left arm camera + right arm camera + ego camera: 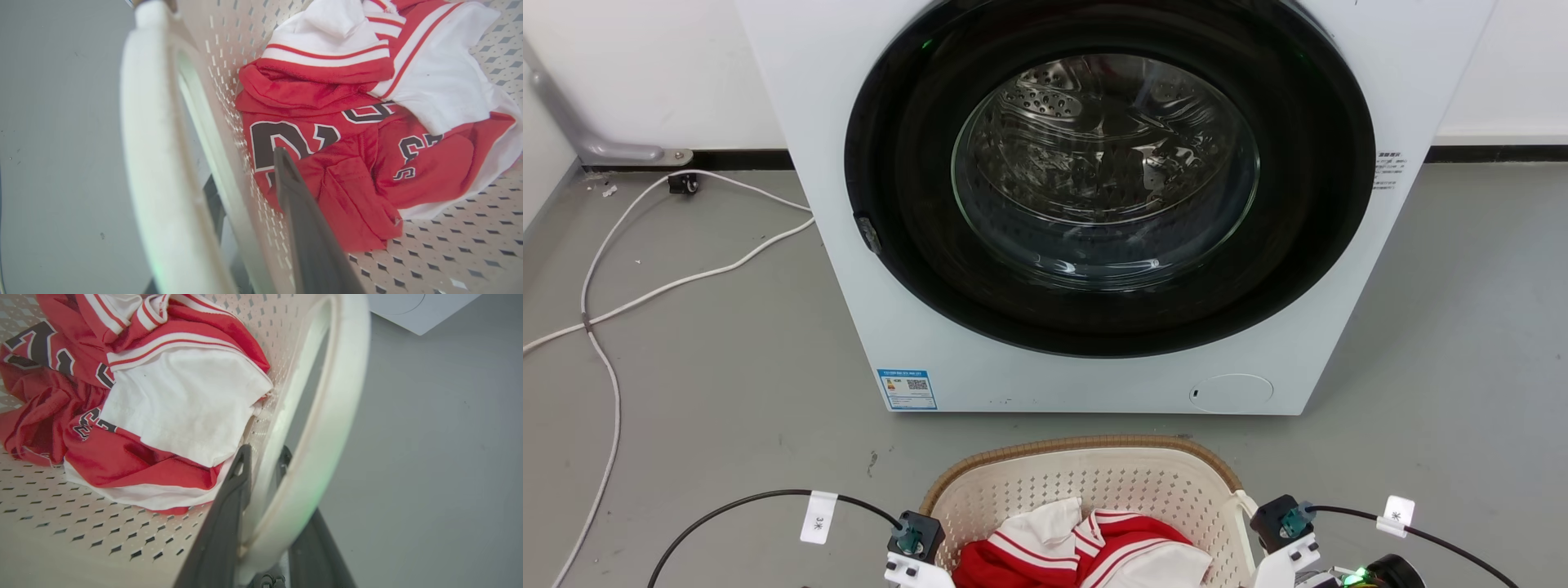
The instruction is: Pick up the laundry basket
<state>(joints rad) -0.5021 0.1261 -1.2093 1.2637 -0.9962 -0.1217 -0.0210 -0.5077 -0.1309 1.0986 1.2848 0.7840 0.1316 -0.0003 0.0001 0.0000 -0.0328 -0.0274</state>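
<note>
On the grey floor (711,367) before the washing machine (849,122), the laundry basket (1094,482) looks unlifted: my right hand (264,451) clamps its handle (327,416), and my left hand (245,167) straddles the other, grip unclear.

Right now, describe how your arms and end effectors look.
Left end effector and right end effector: two long dark-grey fingers each. At each wrist, a black block with teal connector, white bracket, and black cable carrying a white tag.
</note>
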